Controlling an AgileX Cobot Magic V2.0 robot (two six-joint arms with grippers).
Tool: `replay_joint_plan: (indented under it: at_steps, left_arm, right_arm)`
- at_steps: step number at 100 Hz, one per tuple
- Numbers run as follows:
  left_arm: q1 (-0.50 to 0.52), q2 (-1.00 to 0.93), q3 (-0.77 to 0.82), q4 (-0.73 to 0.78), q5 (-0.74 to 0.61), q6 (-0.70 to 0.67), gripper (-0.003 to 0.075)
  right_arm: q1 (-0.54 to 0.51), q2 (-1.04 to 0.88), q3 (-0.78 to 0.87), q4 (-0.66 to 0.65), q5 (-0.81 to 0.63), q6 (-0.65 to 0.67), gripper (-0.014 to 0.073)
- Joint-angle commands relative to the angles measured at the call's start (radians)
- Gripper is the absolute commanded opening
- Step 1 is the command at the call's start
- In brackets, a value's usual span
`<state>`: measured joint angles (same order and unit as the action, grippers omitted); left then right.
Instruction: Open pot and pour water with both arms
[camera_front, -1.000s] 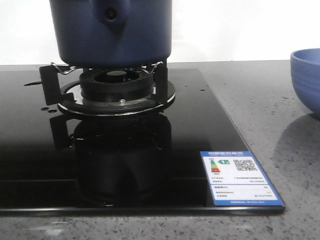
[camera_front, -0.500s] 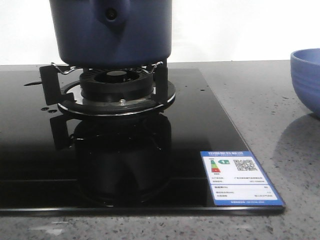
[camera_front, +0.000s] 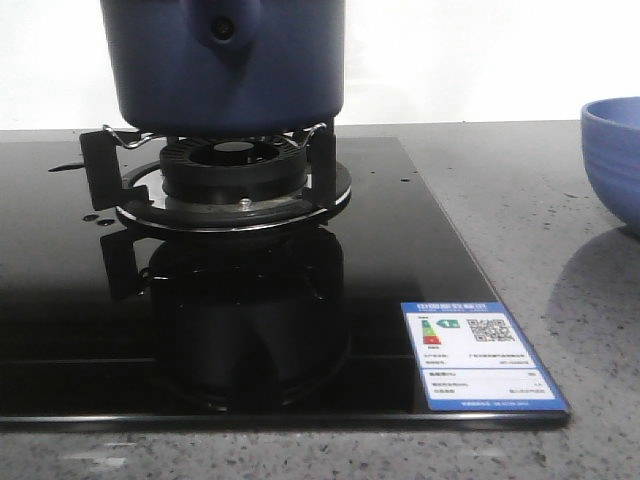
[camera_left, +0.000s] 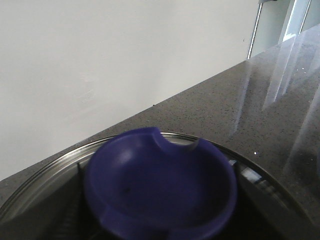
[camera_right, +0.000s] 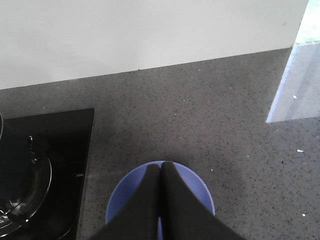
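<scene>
We see the pot (camera_front: 222, 62) sitting on the burner (camera_front: 232, 172) of a black glass stove (camera_front: 420, 250), its holed stub facing the front camera. In the left wrist view a blue knob (camera_left: 160, 185) on a glass lid (camera_left: 45, 175) fills the lower frame, blurred; the left gripper's fingers are visible on either side of it. The right gripper (camera_right: 161, 172) has its fingers pressed together, holding nothing, above the light blue bowl (camera_right: 122, 197) on the grey counter (camera_right: 225, 125), beside the stove.
</scene>
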<state>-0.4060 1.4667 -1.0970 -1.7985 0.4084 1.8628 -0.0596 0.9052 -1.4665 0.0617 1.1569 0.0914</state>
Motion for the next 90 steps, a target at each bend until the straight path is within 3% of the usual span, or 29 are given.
replay_joint_plan:
  at_steps: [1,8,31,43,68,90]
  left_arm:
    - [-0.007,-0.045,-0.036,-0.055,0.008,-0.007,0.0547]
    - [-0.007,-0.068,-0.036,-0.055,-0.023,-0.007,0.0579]
    - [0.012,-0.22,-0.034,-0.055,-0.063,-0.03,0.0555]
    - [0.018,-0.368,0.017,-0.055,-0.113,-0.042,0.0433]
    - [0.018,-0.78,0.324,-0.057,-0.408,-0.081,-0.0022]
    - [0.016,-1.058,0.52,-0.059,-0.429,-0.086,-0.002]
  right_arm:
    - [0.001,-0.006,-0.024,0.002,-0.063,-0.011,-0.0063]
    - [0.001,-0.006,-0.024,0.002,-0.063,-0.011,-0.0063]
    - [0.013,-0.023,-0.008,0.026,-0.149,-0.065,-0.0063]
    - [0.053,-0.102,0.078,0.05,-0.258,-0.137,-0.0063]
    - [0.095,-0.421,0.54,0.068,-0.537,-0.258,-0.0063]
    - [0.155,-0.711,0.939,0.142,-0.828,-0.258,-0.0063]
